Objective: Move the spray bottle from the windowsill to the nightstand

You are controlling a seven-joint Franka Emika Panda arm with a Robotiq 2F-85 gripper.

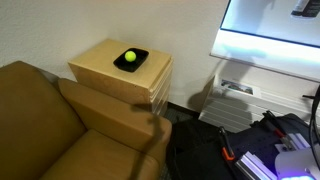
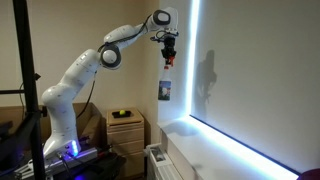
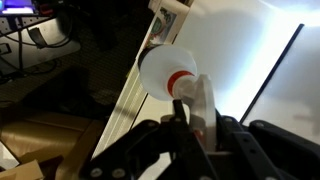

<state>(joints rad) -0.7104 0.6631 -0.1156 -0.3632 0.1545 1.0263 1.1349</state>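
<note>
You hold the bottle in the gripper, which is clamped on the red spray head so the body hangs straight down beneath it. The wrist view shows the same grasp, with the fingers pressed to either side of the neck just past the red ring. The pick-up is done. The bottle is off the sill and well above it, high up by the bright edge of the window.

What is left is the carry and the set-down. The nightstand sits low and well apart from the bottle, past the arm's base, so almost the whole transfer lies ahead. In an exterior view its top is not bare: a dark tray with a yellow-green ball takes the middle, and open wood shows around it, more of it on the side toward the sofa. I would aim for that open wood, clear of the tray. A slim bottle held by its head may swing, so bring it down upright before you let go.
</note>
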